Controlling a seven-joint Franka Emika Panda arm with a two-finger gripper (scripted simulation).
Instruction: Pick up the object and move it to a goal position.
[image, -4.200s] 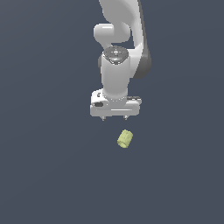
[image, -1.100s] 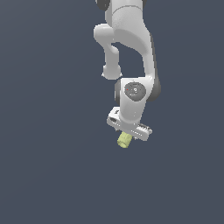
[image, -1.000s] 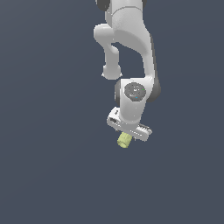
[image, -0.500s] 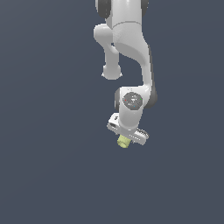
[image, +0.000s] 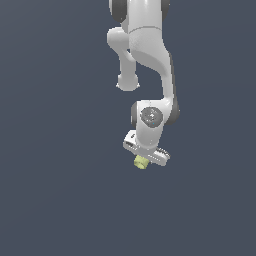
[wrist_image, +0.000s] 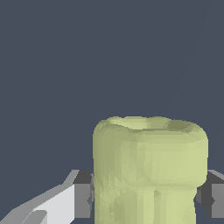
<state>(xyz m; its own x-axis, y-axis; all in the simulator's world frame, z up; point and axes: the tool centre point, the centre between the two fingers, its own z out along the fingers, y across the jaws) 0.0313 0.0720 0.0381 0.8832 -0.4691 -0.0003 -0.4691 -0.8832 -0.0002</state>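
Observation:
The object (image: 140, 162) is a small pale yellow-green stubby cylinder. In the exterior view it peeks out just below the white gripper (image: 144, 156), which is lowered right over it and hides its upper part. In the wrist view the object (wrist_image: 148, 170) fills the space between the two fingers. The dark pads (wrist_image: 83, 200) sit flush against both of its sides, so the gripper (wrist_image: 146, 201) is shut on the object. The fingertips do not show in the exterior view.
The white arm (image: 147, 60) reaches down from the top of the exterior view. Around it is only a plain dark grey-blue surface (image: 60, 190). No goal marker shows in either view.
Over the last second the arm has kept its hand down over the object, which still shows about as much below the hand. The object has stayed at about the same spot.

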